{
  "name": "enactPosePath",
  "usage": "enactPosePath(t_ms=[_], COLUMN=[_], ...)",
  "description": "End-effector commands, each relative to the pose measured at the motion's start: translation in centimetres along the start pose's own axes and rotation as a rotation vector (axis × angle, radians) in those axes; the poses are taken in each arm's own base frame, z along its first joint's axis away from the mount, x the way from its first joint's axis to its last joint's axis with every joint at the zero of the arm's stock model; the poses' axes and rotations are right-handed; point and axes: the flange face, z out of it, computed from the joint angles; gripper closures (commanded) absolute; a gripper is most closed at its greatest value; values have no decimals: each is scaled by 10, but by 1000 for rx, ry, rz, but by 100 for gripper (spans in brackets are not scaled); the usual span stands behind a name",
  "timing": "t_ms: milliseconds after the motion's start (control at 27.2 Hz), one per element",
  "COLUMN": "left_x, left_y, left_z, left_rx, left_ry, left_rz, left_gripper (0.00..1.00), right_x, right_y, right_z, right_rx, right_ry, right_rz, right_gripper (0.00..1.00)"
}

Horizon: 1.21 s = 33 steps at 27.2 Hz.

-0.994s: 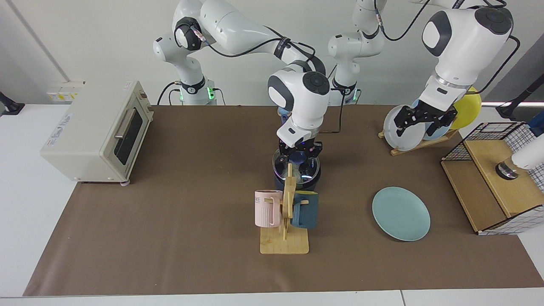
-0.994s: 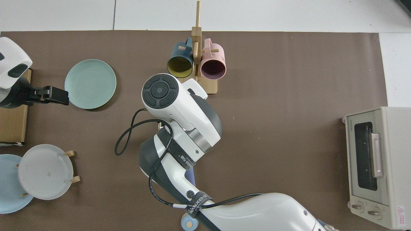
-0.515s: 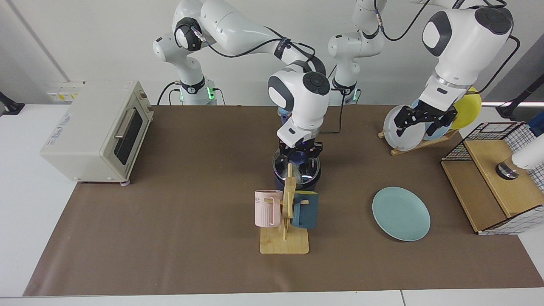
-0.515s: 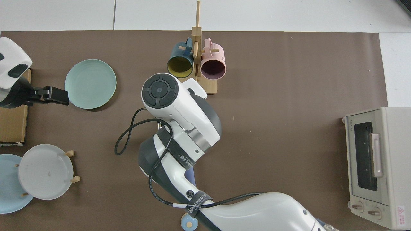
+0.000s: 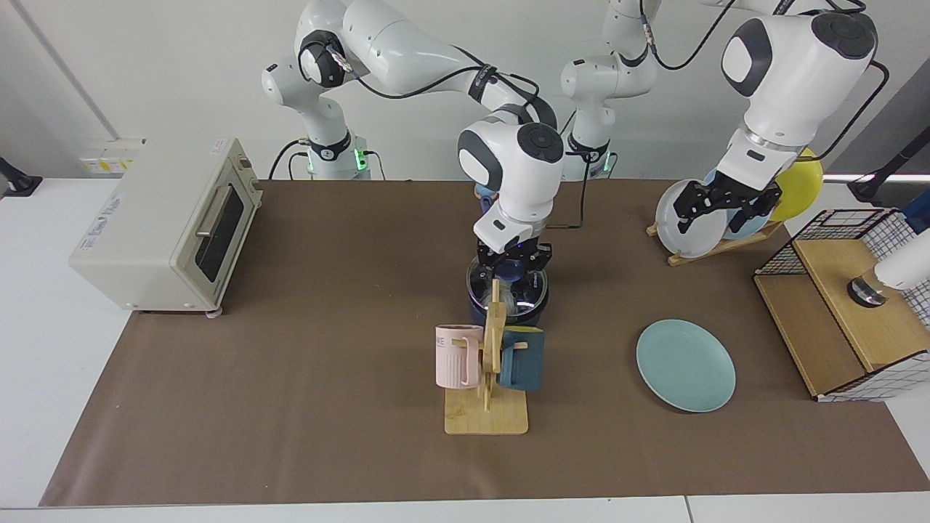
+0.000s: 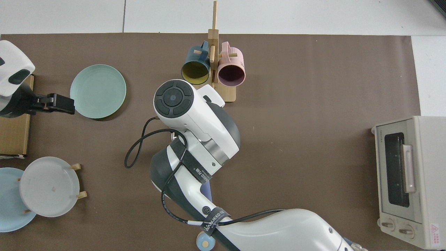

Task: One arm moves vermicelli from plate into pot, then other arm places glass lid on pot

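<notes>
1. Glass and metal sit under my right gripper (image 5: 513, 263) at the centre of the facing view: the glass lid (image 5: 506, 290) lies on the pot (image 5: 508, 311), and my fingers are closed around its blue knob.
2. From the top view my right arm's white wrist housing covers the pot and lid; only a darker blue stretch of the pot handle (image 6: 204, 241) beside the arm and its light-blue tip at the bottom edge show.
3. Whether the vermicelli is inside the pot I cannot tell; no threads can be made out through the glass in either view.
4. My left gripper (image 5: 725, 205) hangs in the upper right of the facing view, in front of the white plate of the wooden rack (image 5: 716, 247), and this arm waits there. Its fingers stand apart and hold nothing.
5. In the top view that same left gripper (image 6: 57, 104) shows at the left edge, just beside the rim of the plate (image 6: 98, 91).
6. The teal plate (image 5: 686, 365) lies bare on the brown mat (image 5: 327, 407), right of centre in the facing view, well apart from the pot.
7. Just in front of the pot, below it in the facing view, stands the wooden mug stand (image 5: 488, 407) with a pink mug (image 5: 458, 355) and a dark teal mug (image 5: 522, 359).
8. A toaster oven (image 5: 171, 225) sits at the left of the facing view.
</notes>
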Motion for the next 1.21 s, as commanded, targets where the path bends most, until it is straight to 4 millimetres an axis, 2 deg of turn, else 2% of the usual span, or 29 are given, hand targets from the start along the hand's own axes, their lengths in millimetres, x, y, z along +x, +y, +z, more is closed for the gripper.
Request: enactPosePath(t_ms=[0, 1178], left_x=[-5, -5], left_y=[-1, -2], left_z=[-4, -4], left_rx=[12, 12], left_ry=[-3, -3], left_rz=[12, 10], left_gripper=[0, 0], right_x=[7, 15], right_y=[-2, 2], right_z=[-5, -8], right_rx=[17, 35], right_ry=[26, 52], right_rz=[-21, -50], right_gripper=[100, 100])
